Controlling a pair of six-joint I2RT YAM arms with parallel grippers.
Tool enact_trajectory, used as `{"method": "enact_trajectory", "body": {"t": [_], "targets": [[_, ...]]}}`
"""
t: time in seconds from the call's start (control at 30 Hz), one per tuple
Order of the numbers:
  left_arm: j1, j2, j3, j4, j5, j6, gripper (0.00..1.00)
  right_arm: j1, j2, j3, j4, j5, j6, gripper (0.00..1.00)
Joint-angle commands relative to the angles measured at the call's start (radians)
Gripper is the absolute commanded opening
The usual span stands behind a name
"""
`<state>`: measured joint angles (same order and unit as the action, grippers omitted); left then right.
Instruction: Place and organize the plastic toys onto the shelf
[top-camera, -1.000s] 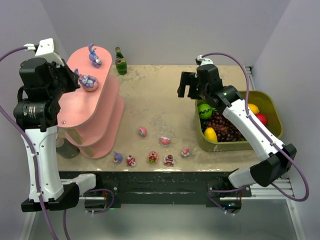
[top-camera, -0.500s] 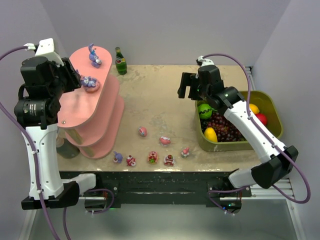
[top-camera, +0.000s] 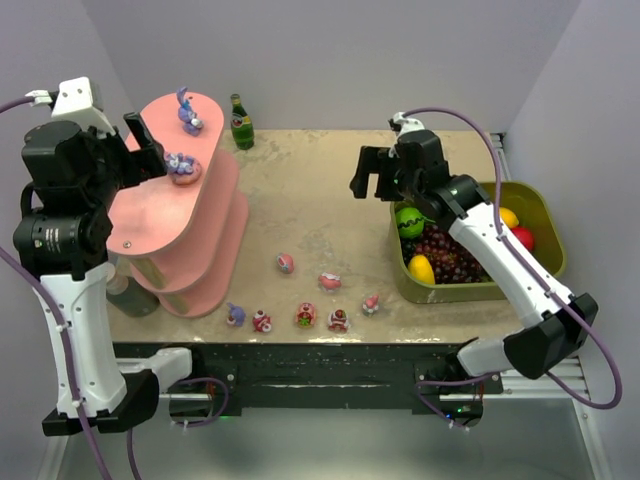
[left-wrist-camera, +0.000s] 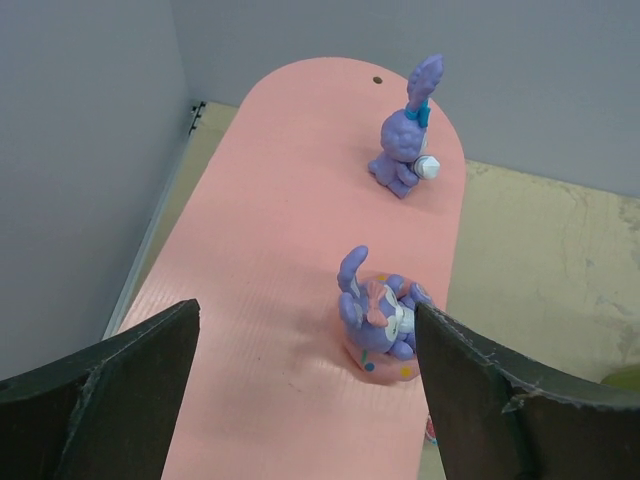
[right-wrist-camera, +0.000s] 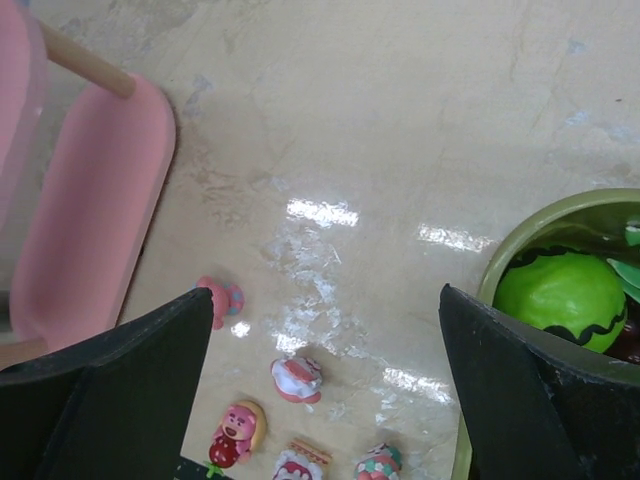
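Observation:
The pink shelf (top-camera: 200, 240) stands at the left of the table. Two purple bunny toys rest on its top tier (left-wrist-camera: 290, 200): one upright at the far end (left-wrist-camera: 405, 150) (top-camera: 190, 113), the other lying on a pink base (left-wrist-camera: 380, 325) (top-camera: 180, 167). My left gripper (left-wrist-camera: 305, 310) (top-camera: 140, 152) hovers open over that tier, with the lying bunny just inside its right finger and free of it. Several small toys (top-camera: 305, 315) lie along the table's front edge. My right gripper (right-wrist-camera: 325, 292) (top-camera: 372, 180) hangs open and empty above mid-table, with toys (right-wrist-camera: 298, 380) below it.
A green bottle (top-camera: 241, 122) stands behind the shelf. At the right an olive tub (top-camera: 545, 225) holds grapes (top-camera: 450, 255), a green fruit (right-wrist-camera: 560, 295) and a lemon (top-camera: 421, 268). The shelf's lower tiers (right-wrist-camera: 85, 210) jut toward the table's middle.
My left gripper has opened, let go of the lying purple bunny on the top tier and drawn back to the left. The right arm has barely shifted.

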<state>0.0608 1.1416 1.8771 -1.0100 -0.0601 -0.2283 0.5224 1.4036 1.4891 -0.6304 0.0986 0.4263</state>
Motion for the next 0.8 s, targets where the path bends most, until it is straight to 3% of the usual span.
{"method": "enact_trajectory", "body": {"t": [0.0, 0.07, 0.4, 0.77], "targets": [[0.007, -0.051, 0.040, 0.059, 0.043, -0.002, 0.92, 0.028, -0.046, -0.030, 0.092, -0.173, -0.056, 0.99], [0.005, -0.066, 0.037, 0.096, 0.109, 0.007, 0.92, 0.071, -0.041, -0.047, 0.127, -0.218, -0.076, 0.99], [0.007, -0.149, -0.035, 0.244, 0.310, -0.028, 0.91, 0.542, 0.161, -0.026, 0.202, -0.224, -0.218, 0.98], [-0.029, -0.144, -0.091, 0.294, 0.316, -0.100, 0.91, 0.737, 0.357, -0.093, 0.422, -0.051, -0.219, 0.96]]}}
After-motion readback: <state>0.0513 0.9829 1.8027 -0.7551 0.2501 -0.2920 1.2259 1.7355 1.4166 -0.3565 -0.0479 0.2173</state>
